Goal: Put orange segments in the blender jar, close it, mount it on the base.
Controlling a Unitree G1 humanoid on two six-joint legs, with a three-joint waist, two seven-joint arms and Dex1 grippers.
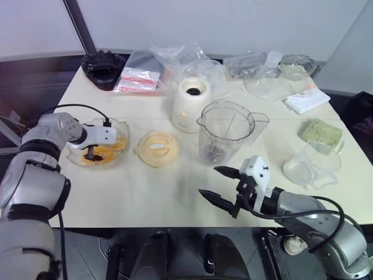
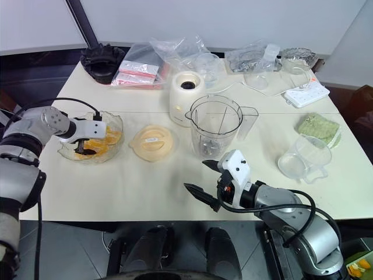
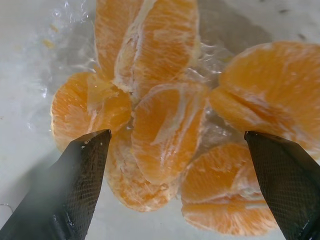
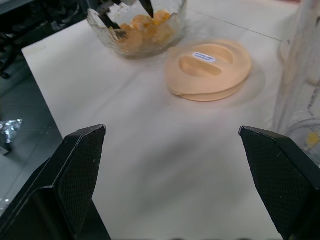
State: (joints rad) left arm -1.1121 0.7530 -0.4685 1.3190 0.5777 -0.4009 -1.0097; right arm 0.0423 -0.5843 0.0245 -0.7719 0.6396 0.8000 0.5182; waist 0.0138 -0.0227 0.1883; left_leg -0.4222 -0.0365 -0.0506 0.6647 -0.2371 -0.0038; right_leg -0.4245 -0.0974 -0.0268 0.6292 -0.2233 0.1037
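Several orange segments [image 3: 165, 135] between spread fingers of open left hand [image 3: 175, 165], untouched.

Lab-like test setup: plain white table [image 1: 175, 192] against bare wall, power strip [image 2: 304, 93], plastic bags [image 1: 175, 58], loose cables.

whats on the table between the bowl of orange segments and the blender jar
The pale orange lid lies flat on the table between the glass bowl and the blender jar, seen in both eye views.
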